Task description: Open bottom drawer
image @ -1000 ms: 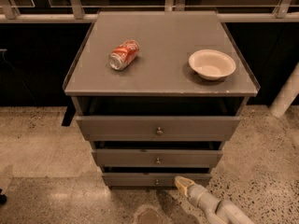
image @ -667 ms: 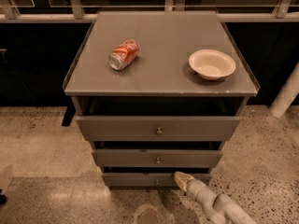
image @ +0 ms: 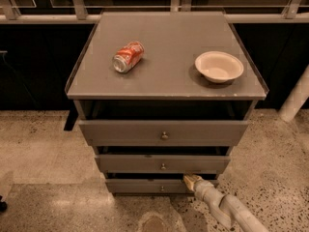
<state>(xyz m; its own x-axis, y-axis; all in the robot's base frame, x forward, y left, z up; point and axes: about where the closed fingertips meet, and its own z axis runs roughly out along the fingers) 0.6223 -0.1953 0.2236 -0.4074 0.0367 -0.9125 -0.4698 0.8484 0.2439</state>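
The grey cabinet (image: 166, 76) has three drawers. The bottom drawer (image: 140, 186) is the lowest and narrowest front, with a small round metal knob (image: 161, 188) at its centre. My gripper (image: 191, 180) comes in from the lower right on a pale arm (image: 227, 209). Its tip sits at the bottom drawer's upper edge, to the right of the knob, by the dark gap under the middle drawer (image: 145, 164). The top drawer (image: 120, 132) is above that.
A red soda can (image: 128, 56) lies on its side on the cabinet top, left of centre. A white bowl (image: 218, 66) stands at the right. A white post (image: 297, 98) is at the far right, and a railing runs behind. The floor is speckled.
My gripper has moved toward the cabinet, from in front of the bottom drawer's face to its upper edge. The drawers, can and bowl have not moved.
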